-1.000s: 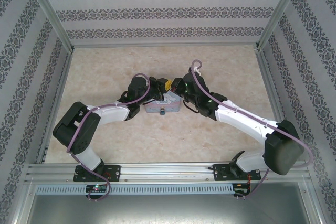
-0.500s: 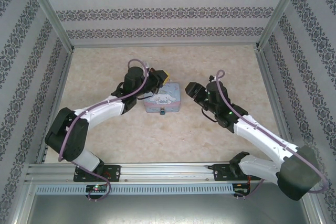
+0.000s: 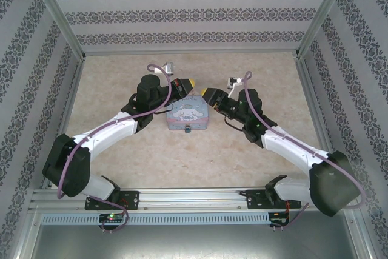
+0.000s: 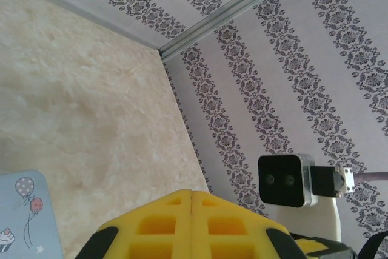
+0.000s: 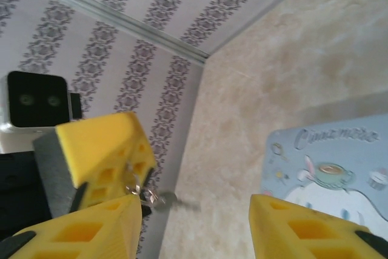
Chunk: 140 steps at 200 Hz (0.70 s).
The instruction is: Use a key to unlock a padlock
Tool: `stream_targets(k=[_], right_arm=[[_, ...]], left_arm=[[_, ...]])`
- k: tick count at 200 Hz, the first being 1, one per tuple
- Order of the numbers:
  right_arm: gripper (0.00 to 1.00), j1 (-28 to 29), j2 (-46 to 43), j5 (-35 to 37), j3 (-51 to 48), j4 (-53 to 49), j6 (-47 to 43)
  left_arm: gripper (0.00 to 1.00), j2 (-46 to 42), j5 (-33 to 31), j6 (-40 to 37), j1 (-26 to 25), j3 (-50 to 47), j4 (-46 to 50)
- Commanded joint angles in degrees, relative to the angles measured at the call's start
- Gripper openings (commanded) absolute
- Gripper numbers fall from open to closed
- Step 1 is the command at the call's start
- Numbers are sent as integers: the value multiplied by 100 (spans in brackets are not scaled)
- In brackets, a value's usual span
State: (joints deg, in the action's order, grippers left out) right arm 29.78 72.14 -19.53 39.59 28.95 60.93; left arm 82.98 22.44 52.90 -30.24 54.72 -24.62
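The pastel blue tin box (image 3: 188,115) lies mid-table, with the tiny teal padlock (image 3: 188,129) at its near edge. My left gripper (image 3: 187,83) hovers above the tin's far left corner. Its yellow fingers (image 4: 192,222) are pressed together. In the right wrist view the same left fingers (image 5: 103,150) show side-on, and the small silvery key (image 5: 162,199) dangles blurred from their tips on a little ring. My right gripper (image 3: 209,95) faces the left one from the right. It stands open (image 5: 194,210), and the key hangs just beside its left finger.
The tin's cartoon-printed lid (image 5: 339,162) lies below the right gripper. Patterned walls (image 3: 194,13) and metal frame rails (image 3: 188,50) close in the marbled table (image 3: 267,77) on three sides.
The left gripper has lifted higher above the table. The left drew back toward the wall, still shut. The right swung out to the right, then came back toward the left gripper.
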Motion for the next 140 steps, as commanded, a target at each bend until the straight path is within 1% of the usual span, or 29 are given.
stream_targets(k=[1,43,56,140], right_arm=[[49,45,216,-243,-20,1426,297],[46,79,765,-129,-162,2719,909],[45,98,910,-98,-133,2943,1044],[40,366,1381,150,174,3275,1310]], left_arm=[[0,-183,-9,3,48,-116,-559],[0,-157,-213,543,49,-350,-1293],[0,-154,-307,677,50,-421,-1464],[0,-169,-944,1448,49,-824,-2230]])
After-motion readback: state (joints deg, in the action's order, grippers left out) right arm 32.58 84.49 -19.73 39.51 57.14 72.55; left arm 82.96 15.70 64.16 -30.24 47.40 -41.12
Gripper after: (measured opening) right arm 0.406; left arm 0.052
